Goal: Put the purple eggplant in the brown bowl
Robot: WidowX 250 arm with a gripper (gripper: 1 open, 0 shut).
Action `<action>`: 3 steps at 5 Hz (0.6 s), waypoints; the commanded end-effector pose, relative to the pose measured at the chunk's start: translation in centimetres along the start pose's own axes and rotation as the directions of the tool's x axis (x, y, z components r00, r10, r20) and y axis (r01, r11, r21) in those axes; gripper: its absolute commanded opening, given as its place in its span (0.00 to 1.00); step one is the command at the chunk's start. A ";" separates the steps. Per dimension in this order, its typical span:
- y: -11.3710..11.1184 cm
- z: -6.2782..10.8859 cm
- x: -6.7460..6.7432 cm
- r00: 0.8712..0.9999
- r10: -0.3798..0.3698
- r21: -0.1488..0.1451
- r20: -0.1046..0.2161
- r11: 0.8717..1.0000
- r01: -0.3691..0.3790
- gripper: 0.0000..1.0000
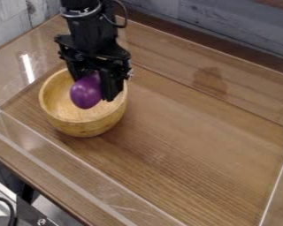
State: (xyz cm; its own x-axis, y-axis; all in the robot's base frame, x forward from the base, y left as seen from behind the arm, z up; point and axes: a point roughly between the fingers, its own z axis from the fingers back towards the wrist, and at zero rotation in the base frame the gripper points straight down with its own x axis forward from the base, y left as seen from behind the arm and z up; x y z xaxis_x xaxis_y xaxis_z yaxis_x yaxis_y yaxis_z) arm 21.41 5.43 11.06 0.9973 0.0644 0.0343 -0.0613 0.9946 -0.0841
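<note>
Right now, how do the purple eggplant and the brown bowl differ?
The purple eggplant is small, glossy and purple; the brown bowl is far larger, light wood with visible grain. The eggplant is held in the gripper over the bowl's hollow; the bowl rests on the table. Both look rounded.

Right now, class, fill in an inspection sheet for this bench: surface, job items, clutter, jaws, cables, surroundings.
Surface: wooden table with a glossy, reflective top.
Job's things: purple eggplant held over the hollow of the brown bowl, not yet released; whether it touches the bowl cannot be told.
Clutter: nothing seen on the table apart from the bowl.
Grippers: gripper points down over the bowl, jaws closed on the eggplant.
Cables: dark cables below the table's front left corner.
Surroundings: grey plank wall behind the table.
</note>
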 end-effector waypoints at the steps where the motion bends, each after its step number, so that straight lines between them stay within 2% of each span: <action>1: 0.3 0.4 0.5 0.999 -0.003 0.010 0.035 1.000 0.003 0.00; 3: 0.8 -0.5 0.8 1.000 0.002 0.015 0.027 1.000 -0.002 0.00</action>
State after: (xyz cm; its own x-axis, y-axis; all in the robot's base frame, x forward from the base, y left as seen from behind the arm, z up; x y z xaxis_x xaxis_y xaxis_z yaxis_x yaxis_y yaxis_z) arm 21.78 5.70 9.79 0.9973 0.0676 0.0287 -0.0651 0.9946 -0.0805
